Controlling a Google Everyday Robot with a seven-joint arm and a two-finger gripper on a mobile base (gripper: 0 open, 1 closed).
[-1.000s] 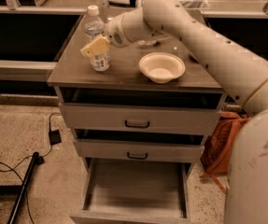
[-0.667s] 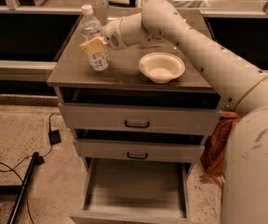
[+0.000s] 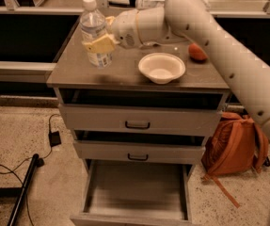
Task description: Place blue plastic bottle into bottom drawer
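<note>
The blue plastic bottle (image 3: 95, 26), clear with a white cap and a pale label, stands upright at the front left of the cabinet top (image 3: 125, 74). My gripper (image 3: 97, 44) reaches in from the right and is shut on the bottle at label height, with one yellowish finger (image 3: 101, 45) across its front. The bottle's base is at or just above the top; I cannot tell which. The bottom drawer (image 3: 135, 214) is pulled open below, a plain grey box with nothing in it.
A white bowl (image 3: 162, 67) sits mid-top, right of the bottle. A small orange object (image 3: 198, 52) lies at the back right. The two upper drawers (image 3: 137, 122) are slightly ajar. An orange backpack (image 3: 233, 147) leans at the right. Cables (image 3: 12, 166) lie on the floor at the left.
My gripper and the bottle have shifted slightly up. The bowl and the drawers have not moved.
</note>
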